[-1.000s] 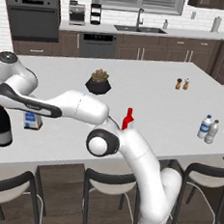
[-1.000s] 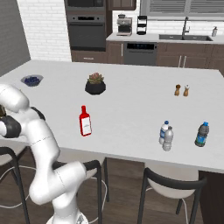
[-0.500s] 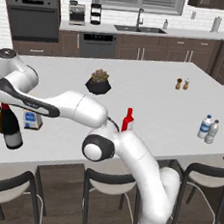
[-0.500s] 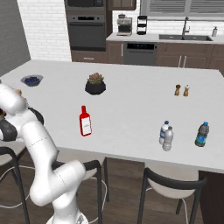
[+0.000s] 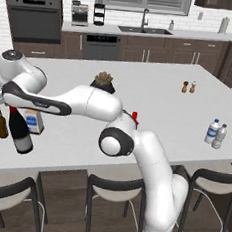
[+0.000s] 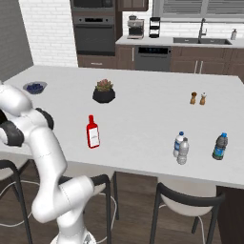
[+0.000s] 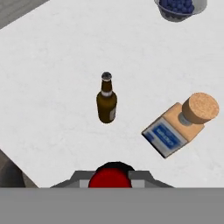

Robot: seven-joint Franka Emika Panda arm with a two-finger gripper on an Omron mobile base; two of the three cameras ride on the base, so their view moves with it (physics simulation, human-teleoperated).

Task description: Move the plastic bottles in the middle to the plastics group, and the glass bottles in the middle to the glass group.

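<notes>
The gripper [image 7: 110,180] is clamped on the red foil top of the wine bottle [image 5: 20,131], which hangs upright at the far left end of the island counter [image 5: 155,99], just beside the brown beer bottle [image 7: 106,101] and the square cork-stoppered bottle [image 7: 180,124] of the glass group. Whether its base already touches the counter cannot be told from these views. The step in hand looks like setting it down: to do that well, the bottle should go straight down and stay vertical, on the bare patch near the counter's front edge, so it neither knocks the beer bottle nor stands too close to the rim, and the jaws should part only once the base is fully seated. The white arm reaches far out to the robot's left, its forearm stretched nearly level over the counter and the hand pointing down over the bottle neck. The red bottle [image 6: 93,133] waits mid-counter; the small clear water bottles [image 6: 180,148] and the dark blue-green bottle [image 6: 219,146] stand well apart on the right.
</notes>
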